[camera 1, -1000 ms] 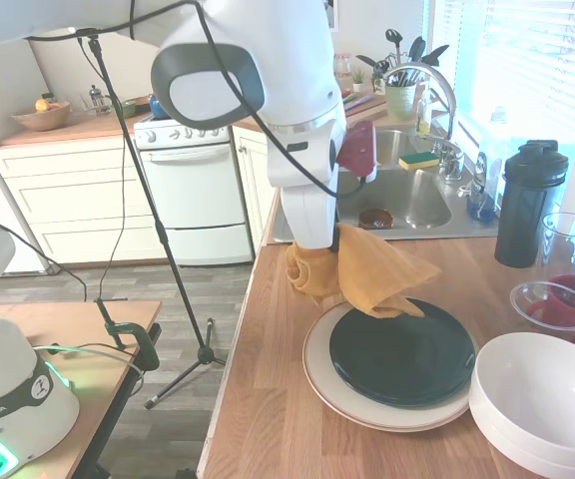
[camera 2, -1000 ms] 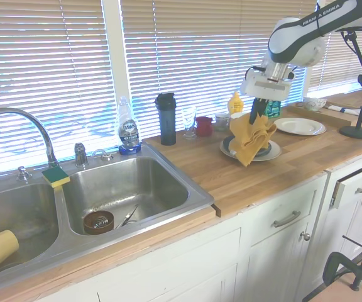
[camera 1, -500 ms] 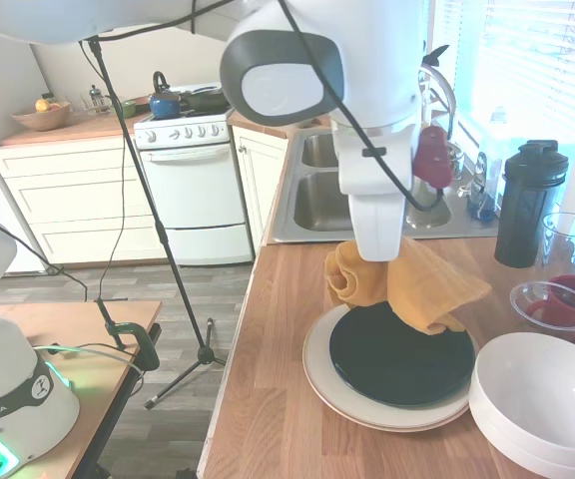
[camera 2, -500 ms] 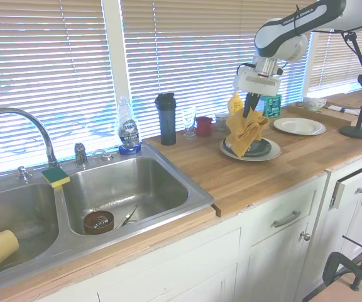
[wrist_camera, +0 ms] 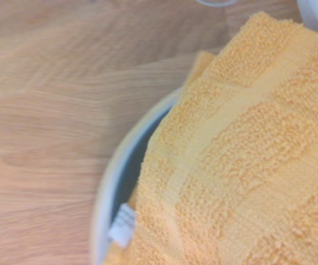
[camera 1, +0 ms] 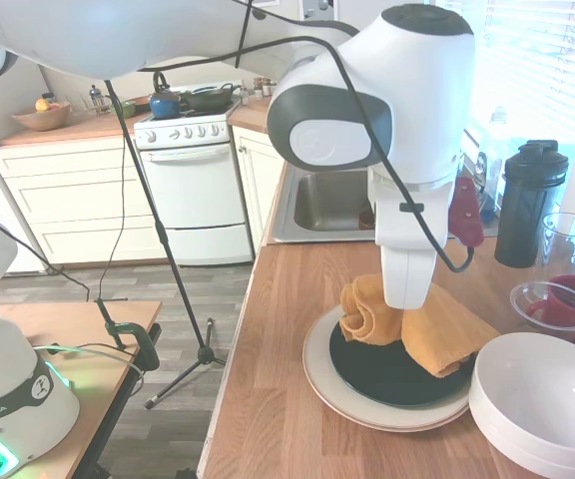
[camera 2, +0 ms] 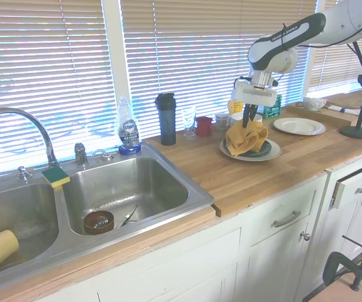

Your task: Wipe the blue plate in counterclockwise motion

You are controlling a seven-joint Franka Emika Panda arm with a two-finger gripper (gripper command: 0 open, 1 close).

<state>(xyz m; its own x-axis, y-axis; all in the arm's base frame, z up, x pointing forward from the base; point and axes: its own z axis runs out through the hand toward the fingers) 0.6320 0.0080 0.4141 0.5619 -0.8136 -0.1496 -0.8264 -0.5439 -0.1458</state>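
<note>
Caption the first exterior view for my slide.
Hand lowers orange towel onto blue plate stacked on cream plate.

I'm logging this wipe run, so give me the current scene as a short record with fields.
pincer: above the plate, shut on the orange towel
orange towel: draped on the far half of the blue plate, bunched at one side
blue plate: stacked on the cream plate
surface: wooden counter
nearby: white bowls beside the plates; dark bottle further back

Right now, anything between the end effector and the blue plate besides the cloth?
Nothing visible. Only the orange towel held by the end effector lies on the blue plate. The white bowls sit beside it.
</note>
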